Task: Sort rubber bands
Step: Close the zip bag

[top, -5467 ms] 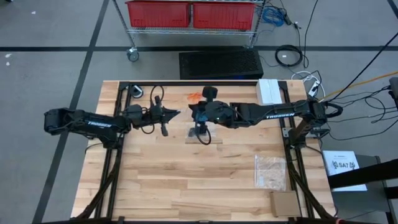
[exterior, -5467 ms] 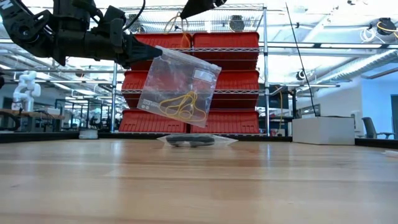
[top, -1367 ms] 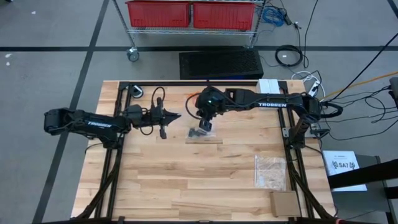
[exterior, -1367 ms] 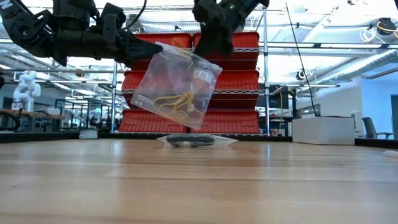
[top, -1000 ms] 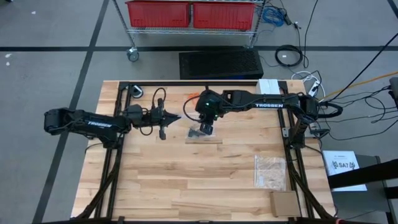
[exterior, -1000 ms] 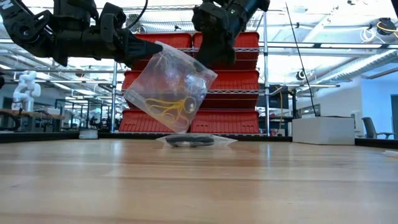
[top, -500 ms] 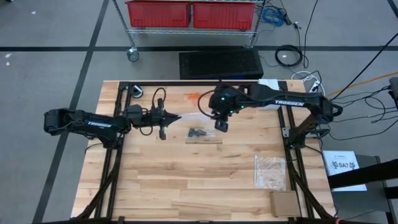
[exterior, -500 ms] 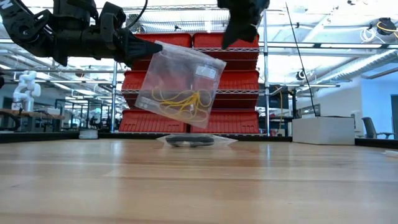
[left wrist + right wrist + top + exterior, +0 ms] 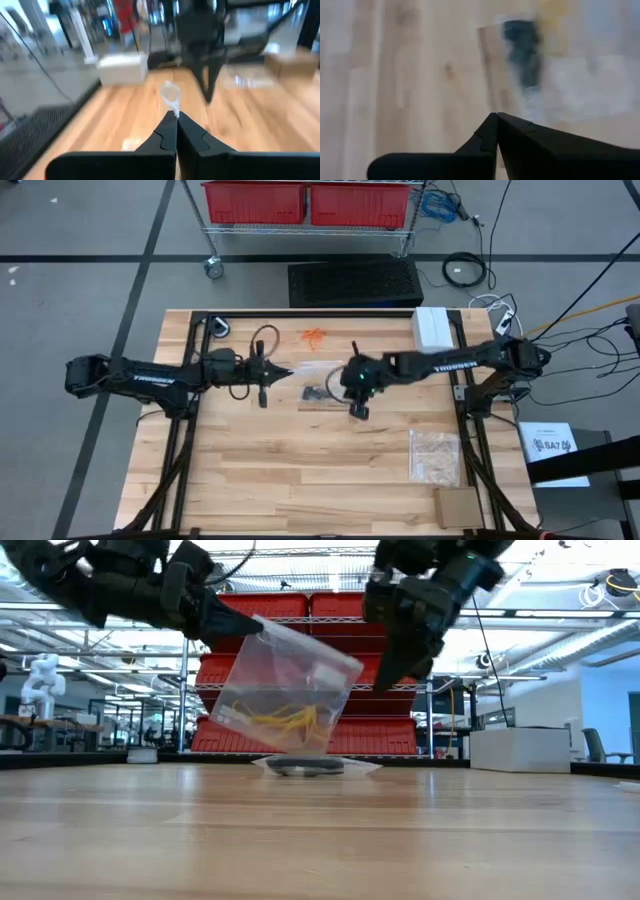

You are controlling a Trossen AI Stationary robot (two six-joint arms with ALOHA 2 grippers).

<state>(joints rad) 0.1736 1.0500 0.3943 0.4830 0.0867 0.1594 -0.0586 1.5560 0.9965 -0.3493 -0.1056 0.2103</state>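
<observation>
1. Now, pinching a top corner of the clear bag (image 9: 290,680) between the pressed-together fingers of the left gripper (image 9: 282,370), well clear of the table (image 9: 250,470).
2. Hanging slack and tilted there, with the pale yellow rubber bands (image 9: 282,720) pooled low inside, at roughly 5 o'clock of the pinch in the low view.
3. Hovering at about 4 o'clock of that bag, seen from above, with the right gripper (image 9: 359,410); fingers closed against each other on nothing, going by its own wrist view.
4. Lying flat near mid-table inside a second bag (image 9: 355,766): the black rubber bands (image 9: 305,767), just under the hanging one.
5. Sitting loose on bare wood toward the table's 12 o'clock: the orange rubber bands (image 9: 314,336), apart from both grippers.
6. Judging the handling: featherlight, floppy, stretchy and quick to tangle. Likely to drag neighbours along or spring off a shallow pinch, with no breakage to fear.
7. Best taken, probably, by pressing fingertips down onto the wood and nipping where strands bunch. For the slick bags, by the stiffer sealed rim rather than mid-panel.
</observation>
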